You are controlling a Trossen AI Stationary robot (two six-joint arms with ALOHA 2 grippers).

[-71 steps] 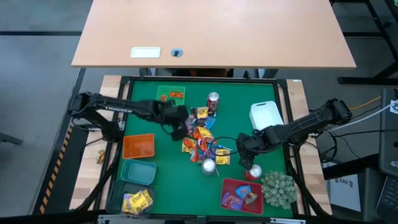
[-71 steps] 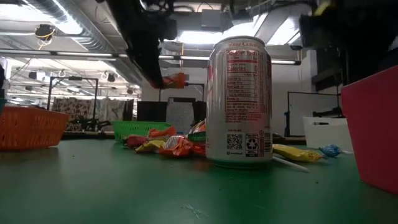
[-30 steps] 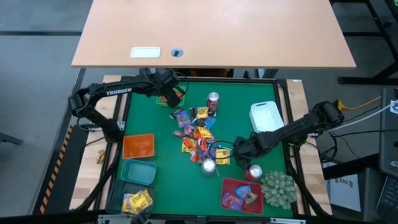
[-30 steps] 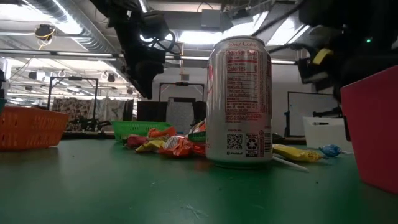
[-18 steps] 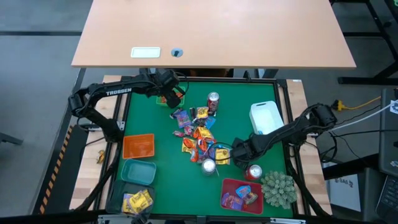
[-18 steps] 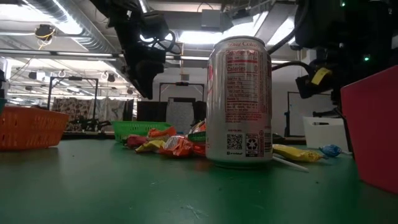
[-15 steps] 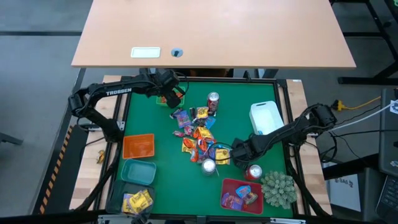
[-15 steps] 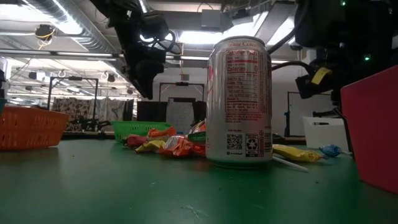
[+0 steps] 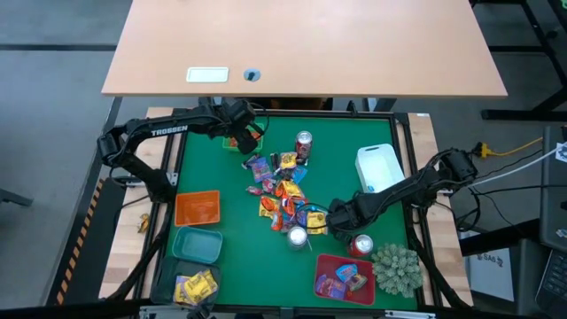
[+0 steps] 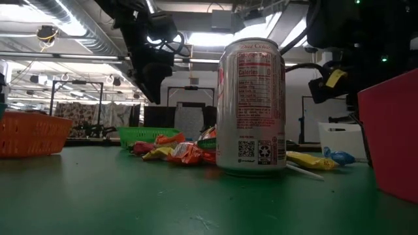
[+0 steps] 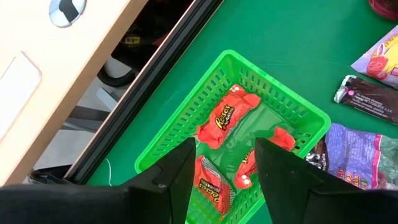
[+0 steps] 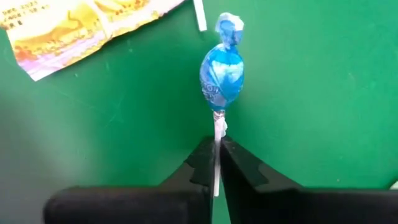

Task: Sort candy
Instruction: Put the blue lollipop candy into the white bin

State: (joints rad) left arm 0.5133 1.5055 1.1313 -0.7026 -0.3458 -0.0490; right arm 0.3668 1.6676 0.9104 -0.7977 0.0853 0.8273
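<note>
Beside the nearer drink can, on its right-arm side, the right gripper sat low on the green mat, fingers pinched on the thin white stick of a blue lollipop. Hold looked slight: only the stick's middle was caught, so the lollipop could swing or slip free on lifting. A yellow packet lay just beside the lollipop head and might drag along. Far from the can, at the mat's back edge, the left gripper hung spread over the green basket, holding nothing; orange-red sweets lay inside. Loose candy pile lay just behind the can; a sweeping arm could scatter it or tip the can.
</note>
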